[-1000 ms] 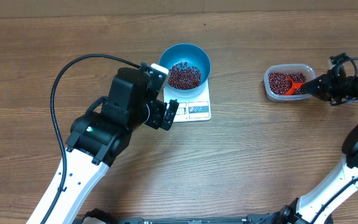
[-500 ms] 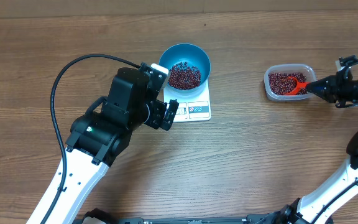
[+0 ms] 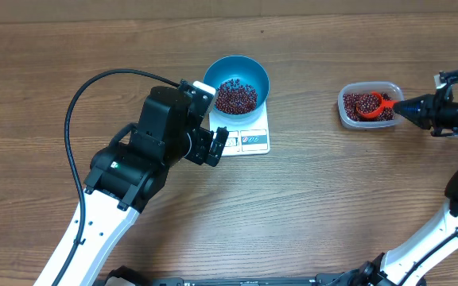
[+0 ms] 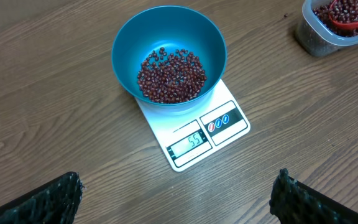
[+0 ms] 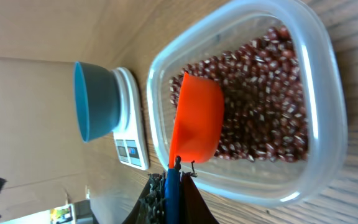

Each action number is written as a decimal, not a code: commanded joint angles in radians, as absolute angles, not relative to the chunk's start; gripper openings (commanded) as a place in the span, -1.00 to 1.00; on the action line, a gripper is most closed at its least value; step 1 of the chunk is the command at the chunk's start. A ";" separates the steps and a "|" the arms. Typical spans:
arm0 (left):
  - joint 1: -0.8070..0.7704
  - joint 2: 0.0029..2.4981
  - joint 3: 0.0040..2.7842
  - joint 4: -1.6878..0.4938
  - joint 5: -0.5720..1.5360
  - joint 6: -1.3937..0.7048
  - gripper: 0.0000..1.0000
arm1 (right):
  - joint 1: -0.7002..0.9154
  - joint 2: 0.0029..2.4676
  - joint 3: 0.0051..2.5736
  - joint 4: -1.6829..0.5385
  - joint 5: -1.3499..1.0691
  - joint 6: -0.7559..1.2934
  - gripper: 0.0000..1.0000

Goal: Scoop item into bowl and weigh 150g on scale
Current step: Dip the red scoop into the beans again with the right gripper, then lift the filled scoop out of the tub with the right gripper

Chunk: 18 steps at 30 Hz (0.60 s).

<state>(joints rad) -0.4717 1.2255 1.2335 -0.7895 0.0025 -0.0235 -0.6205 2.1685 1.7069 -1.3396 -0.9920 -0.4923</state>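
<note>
While left claw (image 4: 176, 202) gapes empty, right claw (image 5: 169, 186) pinches scoop (image 5: 197, 118).

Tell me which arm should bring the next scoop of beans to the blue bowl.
Right. The right gripper is shut on the orange scoop, loaded with beans in the clear tub. The left gripper hangs open and empty beside the scale.
</note>
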 commanded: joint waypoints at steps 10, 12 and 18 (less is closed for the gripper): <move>-0.476 1.230 1.225 -0.789 -0.009 -0.030 0.99 | -0.625 2.172 1.701 -1.362 -1.068 -0.507 -0.93; -0.476 1.230 1.225 -0.789 -0.009 -0.030 0.99 | -0.625 2.172 1.701 -1.367 -1.069 -0.507 -0.93; -0.476 1.230 1.225 -0.789 -0.009 -0.030 0.99 | -0.625 2.172 1.701 -1.385 -1.100 -0.517 -0.93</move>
<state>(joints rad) -0.4717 1.2255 1.2335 -0.7895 0.0025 -0.0235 -0.6212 2.1689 1.7069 -1.3769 -1.0435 -0.4950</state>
